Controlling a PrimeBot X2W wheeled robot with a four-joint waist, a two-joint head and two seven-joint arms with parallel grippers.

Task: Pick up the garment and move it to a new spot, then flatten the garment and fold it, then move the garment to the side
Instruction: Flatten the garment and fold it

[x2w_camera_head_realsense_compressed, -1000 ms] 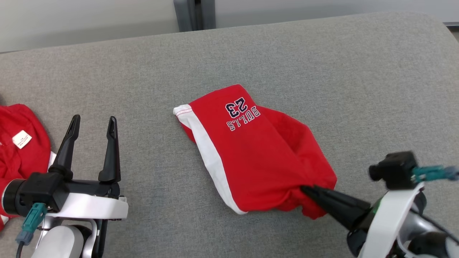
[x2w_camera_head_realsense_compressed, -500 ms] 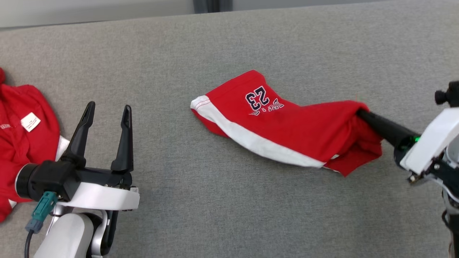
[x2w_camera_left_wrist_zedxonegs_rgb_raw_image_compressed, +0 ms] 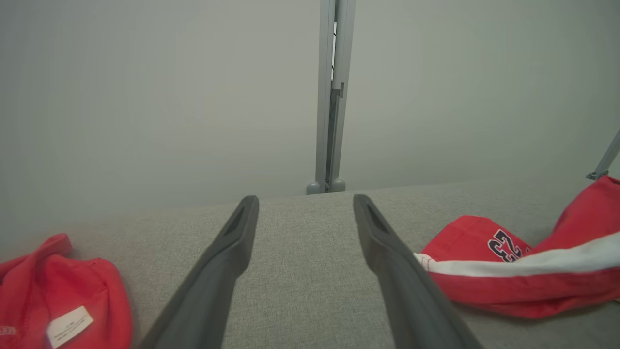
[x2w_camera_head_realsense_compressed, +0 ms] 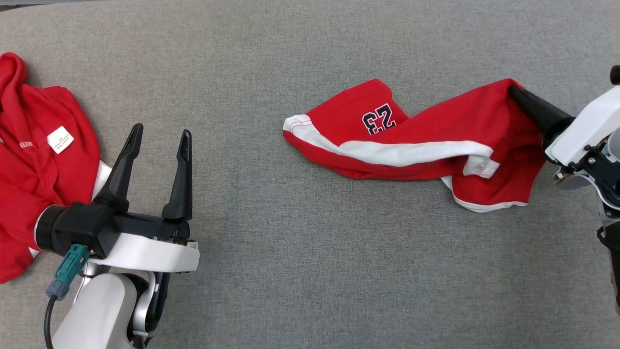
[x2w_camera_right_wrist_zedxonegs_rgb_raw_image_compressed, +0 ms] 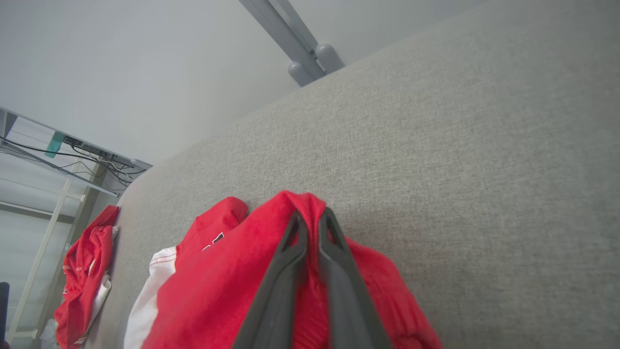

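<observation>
Head view. The right gripper (x2w_camera_head_realsense_compressed: 513, 89), jaws pinched shut on one edge of the red jersey shorts with white side stripe and "23" print (x2w_camera_head_realsense_compressed: 416, 140), held that edge raised at 2 o'clock. The other end rested on the grey fabric surface (x2w_camera_head_realsense_compressed: 310, 252) near centre. A second earlier the shorts lay bunched; they had since been drawn out long, so relocation was probably under way. The left gripper (x2w_camera_head_realsense_compressed: 162, 131), at 8 o'clock, stood fully spread and empty.
</observation>
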